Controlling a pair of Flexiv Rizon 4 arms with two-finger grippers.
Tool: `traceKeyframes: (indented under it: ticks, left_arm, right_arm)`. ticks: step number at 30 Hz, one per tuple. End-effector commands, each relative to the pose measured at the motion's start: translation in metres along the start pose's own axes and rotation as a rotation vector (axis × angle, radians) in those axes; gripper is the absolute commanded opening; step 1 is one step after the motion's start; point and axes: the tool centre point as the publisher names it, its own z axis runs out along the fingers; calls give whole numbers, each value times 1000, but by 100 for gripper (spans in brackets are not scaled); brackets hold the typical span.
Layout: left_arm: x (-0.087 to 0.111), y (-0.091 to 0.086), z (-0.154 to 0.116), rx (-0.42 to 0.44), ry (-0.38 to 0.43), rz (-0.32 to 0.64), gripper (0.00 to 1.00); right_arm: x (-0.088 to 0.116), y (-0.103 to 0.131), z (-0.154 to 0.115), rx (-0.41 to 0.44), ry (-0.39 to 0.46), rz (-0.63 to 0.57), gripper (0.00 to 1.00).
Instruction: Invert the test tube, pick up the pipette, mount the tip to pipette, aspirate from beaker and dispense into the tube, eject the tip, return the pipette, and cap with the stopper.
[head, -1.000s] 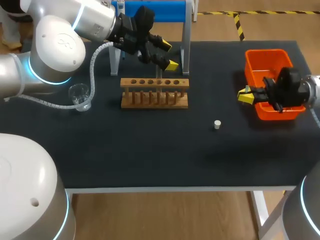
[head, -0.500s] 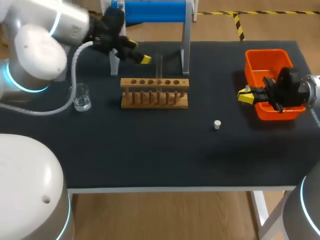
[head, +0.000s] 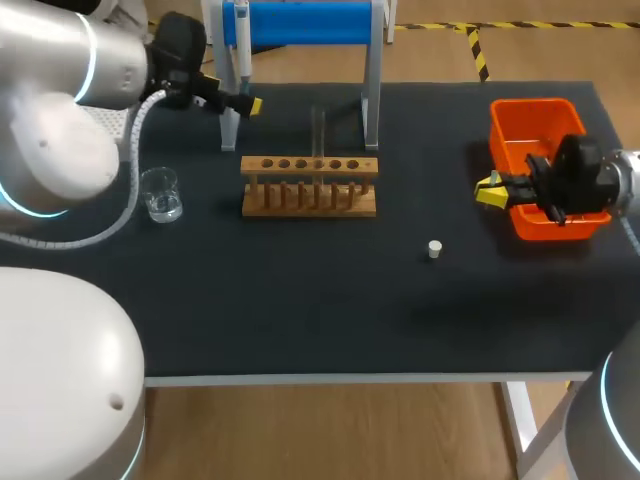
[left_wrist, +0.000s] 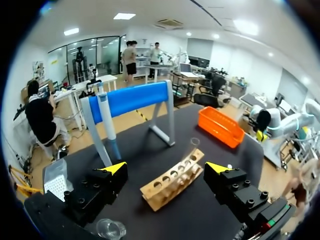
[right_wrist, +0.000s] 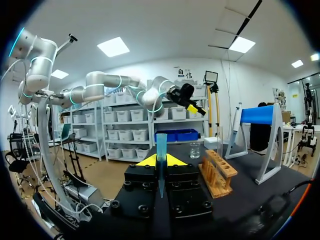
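A clear test tube (head: 318, 128) stands upright in the wooden rack (head: 310, 186), also seen ahead of my left gripper (left_wrist: 167, 168), whose fingers stand wide open and empty. In the head view that left gripper (head: 245, 101) hovers at the back left, beside the left post of the blue stand (head: 300, 22) where the pipette (head: 242, 40) hangs. My right gripper (head: 488, 190) hangs just left of the orange bin (head: 540, 110), shut on a blue pipette tip (right_wrist: 161, 150). The beaker (head: 160, 193) sits left of the rack. A white stopper (head: 434, 249) lies on the mat.
The orange bin (left_wrist: 220, 127) stands at the table's right edge. The blue stand's legs (head: 372, 100) rise right behind the rack. The beaker (left_wrist: 110, 229) shows just under my left gripper, with the rack (left_wrist: 172, 180) ahead of it.
My left arm has swung left and back, from above the rack to beside the stand's left post, fingers still open. The right arm and its tip have not moved.
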Motion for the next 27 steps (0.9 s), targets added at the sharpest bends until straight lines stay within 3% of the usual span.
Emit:
traceKeyframes:
  ticks: [1, 9, 20, 27]
  left_arm:
    - [-1, -3, 16, 10, -132, -16, 100]
    - [-5, -15, 31, -38, -320, -80, 100]
    - [-21, -24, 48, 3, -508, -123, 100]
    - [-32, -30, 55, 46, -580, -130, 100]
  right_arm:
    - [0, 0, -1, 1, 1, 0, 0]
    - [0, 0, -1, 1, 1, 0, 0]
    - [0, 0, -1, 1, 1, 0, 0]
    - [0, 0, -1, 1, 1, 0, 0]
